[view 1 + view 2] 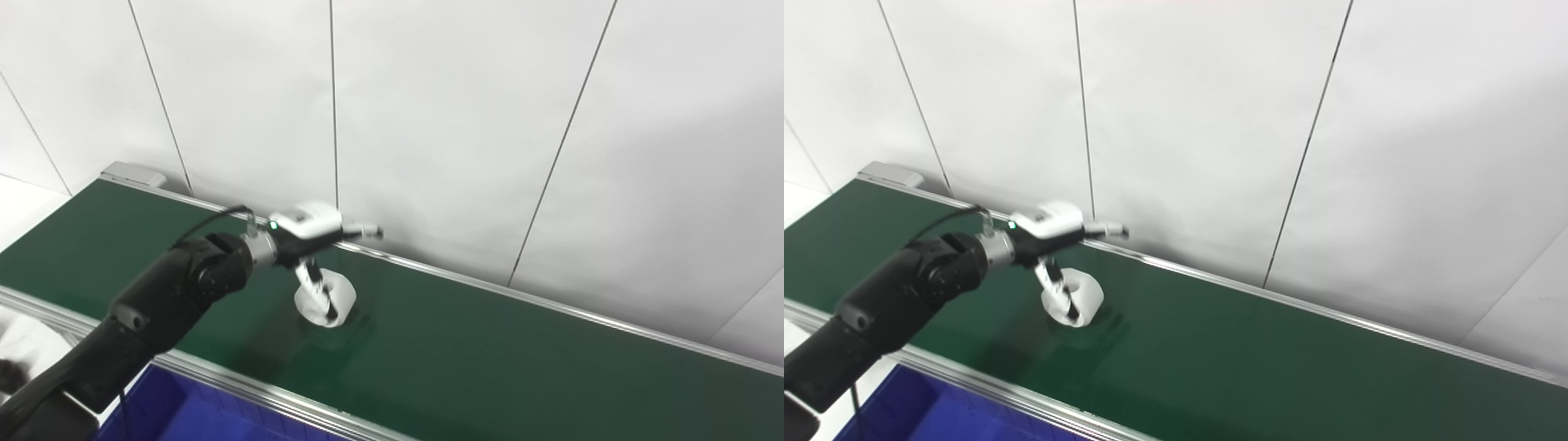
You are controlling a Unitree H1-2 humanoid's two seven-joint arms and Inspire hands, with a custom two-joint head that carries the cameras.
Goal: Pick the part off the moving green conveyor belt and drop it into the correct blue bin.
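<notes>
The part (327, 297), a white ring-shaped piece with a round hole, is seen on the green conveyor belt (490, 355), directly beneath the left hand (315, 236) and a little nearer the belt's far rail than its near one. It is tipped up rather than lying flat, with its hole turned up towards the camera. One white finger (315, 288) is reached down across the part's near face and is in front of it, while other fingers are stretched forward above it, towards the wall. The hand is still open; the part is not gripped yet. The underside of the part is hidden by its own body. Only a corner of the blue bin (184, 410) is shown, cut off at the bottom edge below the belt's near rail.
</notes>
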